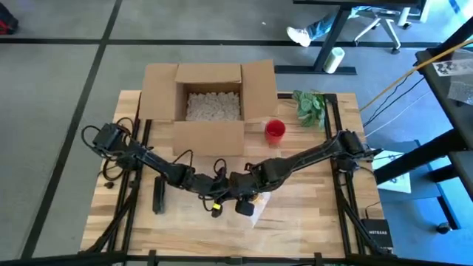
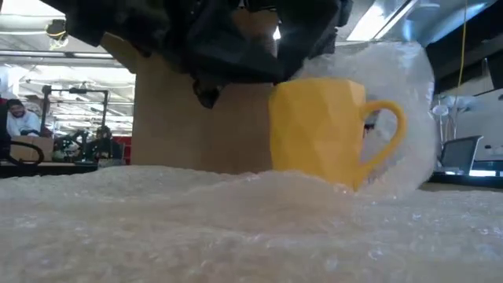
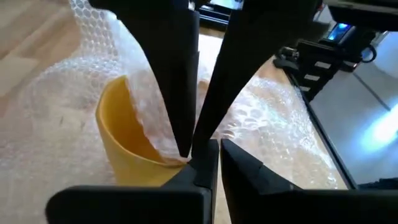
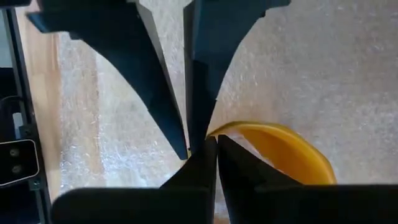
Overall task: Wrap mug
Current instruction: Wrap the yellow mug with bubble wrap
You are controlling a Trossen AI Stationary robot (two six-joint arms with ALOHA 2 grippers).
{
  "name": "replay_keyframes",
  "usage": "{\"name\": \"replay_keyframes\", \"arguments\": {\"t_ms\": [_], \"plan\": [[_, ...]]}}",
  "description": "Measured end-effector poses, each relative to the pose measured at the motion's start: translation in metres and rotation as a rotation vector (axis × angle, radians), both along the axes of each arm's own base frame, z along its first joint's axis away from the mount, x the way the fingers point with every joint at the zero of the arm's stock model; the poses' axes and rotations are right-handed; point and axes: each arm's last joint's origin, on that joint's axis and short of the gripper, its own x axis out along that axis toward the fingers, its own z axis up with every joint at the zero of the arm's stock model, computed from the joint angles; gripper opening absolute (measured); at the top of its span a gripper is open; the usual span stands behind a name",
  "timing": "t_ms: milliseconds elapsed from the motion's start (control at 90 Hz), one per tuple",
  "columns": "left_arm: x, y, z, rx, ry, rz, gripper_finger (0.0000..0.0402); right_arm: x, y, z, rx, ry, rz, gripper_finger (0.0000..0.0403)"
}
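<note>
Both grippers, left [image 3: 189, 152] and right [image 4: 198, 146], fingers pinched on bubble wrap [image 2: 236, 220] at yellow mug [image 2: 318, 130]; advise pulling wrap snug over rim, keeping mug upright.

You are looking at a yellow mug [image 2: 318, 130] with a matt, faceted surface, sitting on clear plastic bubble wrap [image 2: 236, 228] that is showing a bumpy, cloudy texture. The table [image 1: 310, 199] is showing pale, smooth wood planks. The box [image 1: 211, 100] is plain brown matt cardboard, holding white foam peanuts [image 1: 213, 106].
</note>
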Motion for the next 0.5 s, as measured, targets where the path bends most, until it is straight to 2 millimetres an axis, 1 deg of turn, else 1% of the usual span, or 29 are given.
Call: {"name": "replay_keyframes", "arguments": {"t_ms": [189,267,400,500], "plan": [[0.001,0.003,0.000,0.000,0.000,0.009,0.0000,0.000,0.000,0.000,-0.011,-0.001,-0.005,0.0000],[0.002,0.005,0.000,-0.002,-0.001,0.018,0.0000,-0.002,-0.002,0.005,-0.045,-0.015,-0.020,0.0000],[0.002,0.007,0.000,0.000,0.000,0.027,0.0000,-0.011,-0.008,0.024,-0.112,-0.065,-0.064,0.0000],[0.002,0.006,0.000,-0.001,0.000,0.026,0.0000,-0.022,-0.014,0.041,-0.172,-0.087,-0.121,0.0000]]}}
